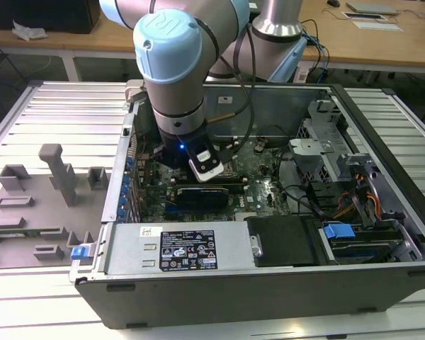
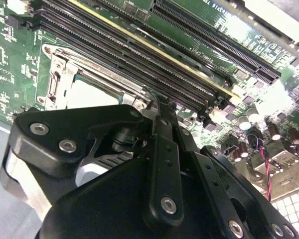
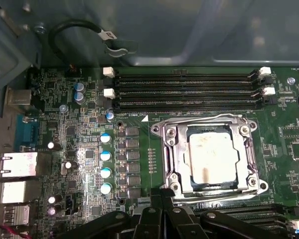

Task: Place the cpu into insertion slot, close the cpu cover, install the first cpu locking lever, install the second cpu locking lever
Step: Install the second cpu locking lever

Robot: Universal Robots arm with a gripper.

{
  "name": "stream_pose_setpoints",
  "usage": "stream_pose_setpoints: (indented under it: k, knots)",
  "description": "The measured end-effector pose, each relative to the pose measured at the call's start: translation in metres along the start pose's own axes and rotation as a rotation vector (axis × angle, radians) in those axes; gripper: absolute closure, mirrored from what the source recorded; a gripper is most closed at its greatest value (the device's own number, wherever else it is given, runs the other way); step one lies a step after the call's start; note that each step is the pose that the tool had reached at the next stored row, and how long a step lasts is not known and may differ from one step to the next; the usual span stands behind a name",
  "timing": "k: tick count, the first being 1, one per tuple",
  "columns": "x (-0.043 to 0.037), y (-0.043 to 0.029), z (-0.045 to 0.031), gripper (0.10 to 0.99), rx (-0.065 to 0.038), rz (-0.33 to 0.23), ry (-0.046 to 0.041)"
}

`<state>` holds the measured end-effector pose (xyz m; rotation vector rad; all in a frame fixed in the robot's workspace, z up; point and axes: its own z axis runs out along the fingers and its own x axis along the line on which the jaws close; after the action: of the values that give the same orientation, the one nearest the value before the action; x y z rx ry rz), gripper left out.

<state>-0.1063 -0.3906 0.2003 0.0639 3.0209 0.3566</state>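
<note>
While the chip (image 3: 209, 158) sits in the socket (image 3: 208, 194) under the metal cover (image 3: 172, 149) mid-board, the gripper (image 3: 162, 206), shut on nothing, hovers at the socket's edge; a slip could scrape the board (image 3: 65, 134).

In the first wrist view the cpu (image 3: 210, 158) reads pale silver-beige with a mottled, smeared face, and the cpu cover (image 3: 169, 149) around it is shiny silver-grey. The motherboard (image 3: 79, 144) is green, dotted with silver capacitors capped pale blue (image 3: 105, 139). The memory slots (image 3: 184, 89) are black with white end clips (four parallel black stripes near the board's edge). The gripper (image 2: 157, 107) is matte black, studded with silver screw heads. In the exterior view the arm (image 1: 171, 53) is light blue and grey, the computer case (image 1: 269, 297) dark grey, and the table (image 1: 49, 113) ribbed silver.
</note>
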Motion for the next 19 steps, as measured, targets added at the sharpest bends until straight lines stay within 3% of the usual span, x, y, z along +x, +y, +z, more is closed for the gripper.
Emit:
stream_pose_setpoints:
  k: [19]
  knots:
    - [0.0004, 0.0021, 0.0039, 0.980, -0.002, 0.000, 0.0003]
